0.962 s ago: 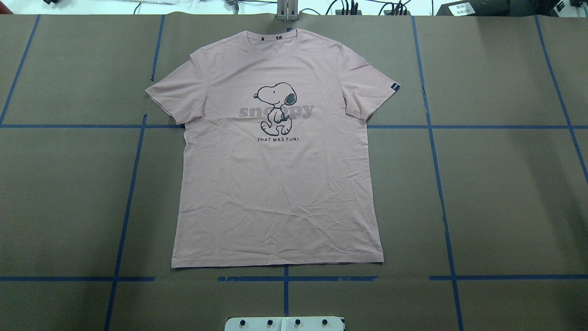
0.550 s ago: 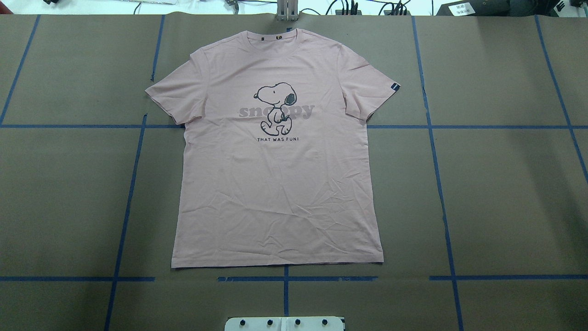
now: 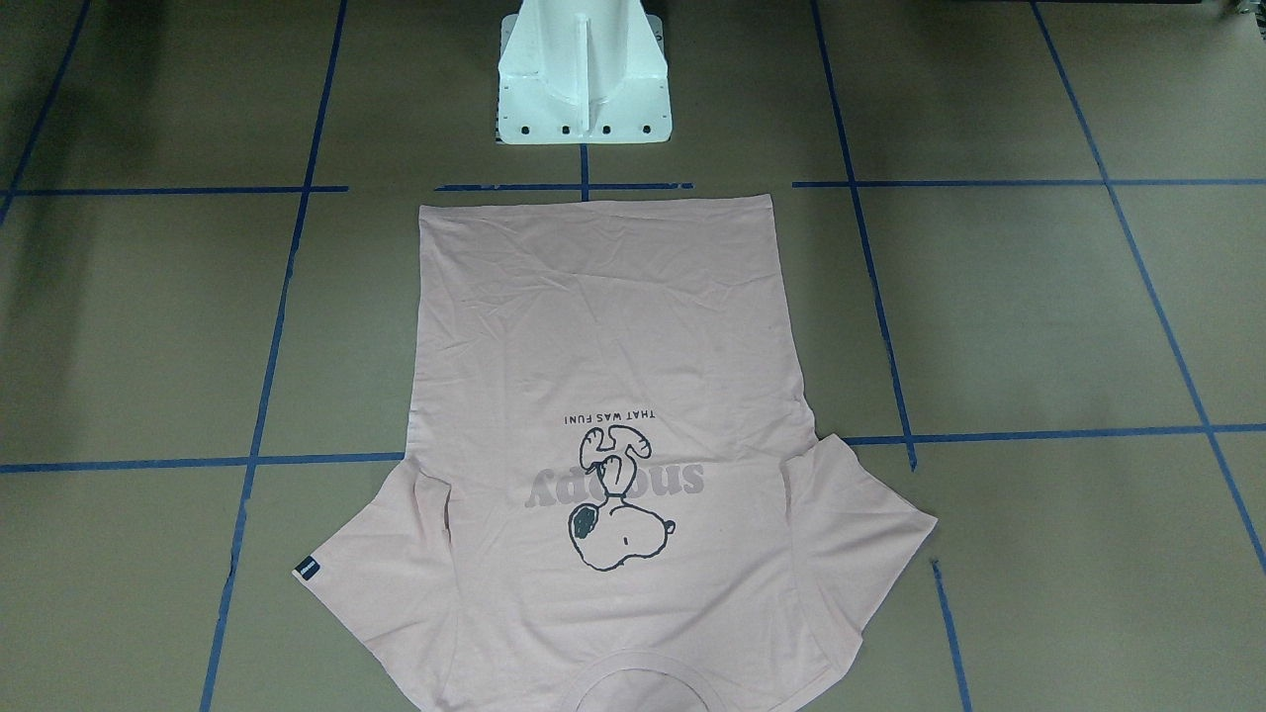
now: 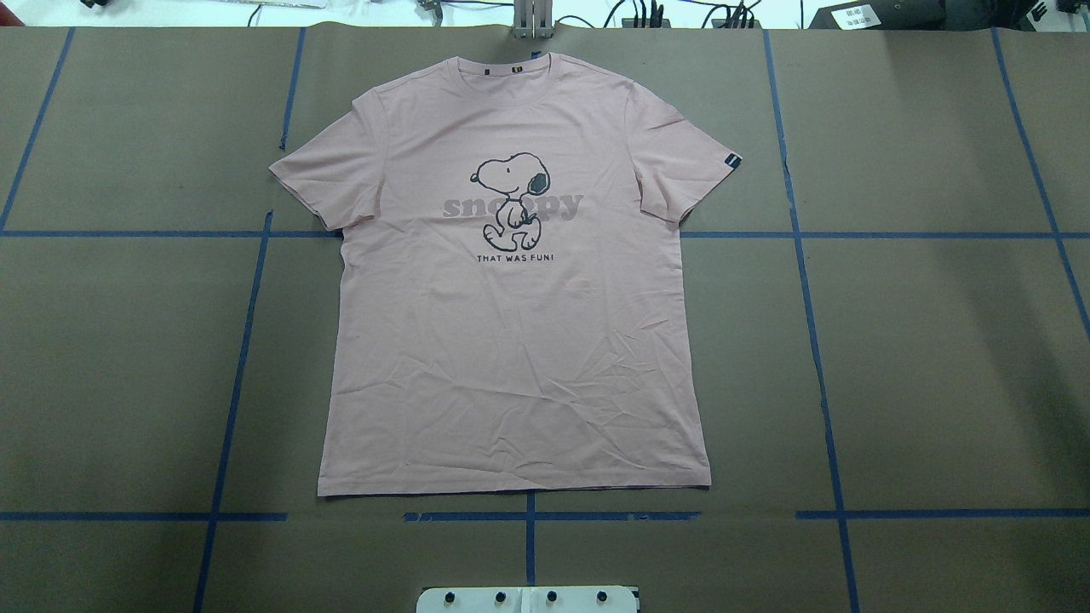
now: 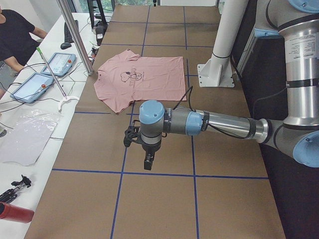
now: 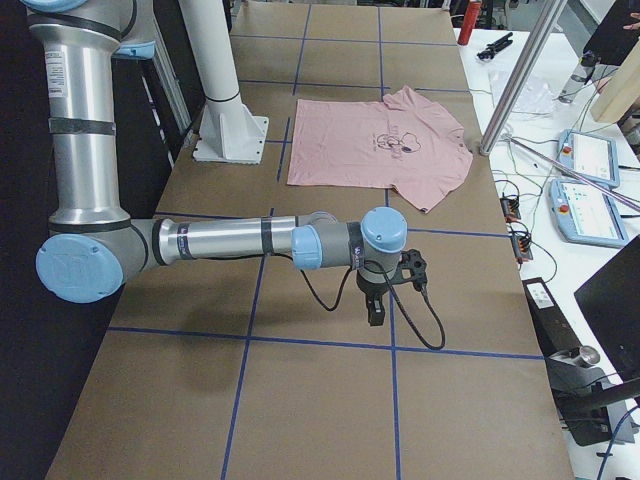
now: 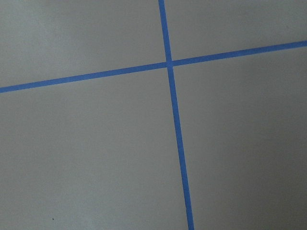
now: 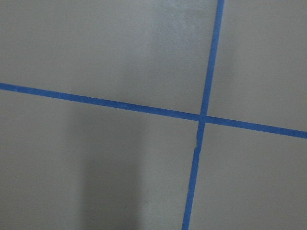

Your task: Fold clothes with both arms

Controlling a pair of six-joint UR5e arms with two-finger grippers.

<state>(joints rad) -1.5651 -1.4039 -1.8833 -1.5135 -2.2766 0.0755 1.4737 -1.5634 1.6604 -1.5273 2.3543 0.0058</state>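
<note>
Arms, two. Left arm (image 5: pixel 224 123): you see it from the table's left end, forearm stretched level over the table (image 4: pixel 937 358) and wrist bent down. The left gripper (image 5: pixel 148 163) hangs point-down over bare brown paper, near a blue tape line (image 7: pixel 169 62) and well apart from the shirt. You cannot tell from this view whether its fingers are spread or pressed together. Right arm (image 6: pixel 220 240): same posture at the opposite end, forearm level, right gripper (image 6: pixel 375 310) pointing down above the paper near a tape crossing. Its finger state cannot be told either. A black cable (image 6: pixel 432 335) loops below that wrist.

Garment, one. Pink Snoopy T-shirt (image 4: pixel 511 358): flat, print up, centred on the table between the two arms, touched by neither. The collar (image 4: pixel 511 68) lies toward the operators' edge. The hem (image 4: pixel 511 487) runs straight, just beside the tape line in front of the white pedestal (image 3: pixel 584 89). Both sleeves are spread outward; the one on the robot's right carries a small dark tag (image 4: pixel 732 160). Light creases cross the lower body.

Room. Wide brown paper flanks the shirt on both sides. Beyond the collar edge you have two teach pendants (image 5: pixel 59 63).
</note>
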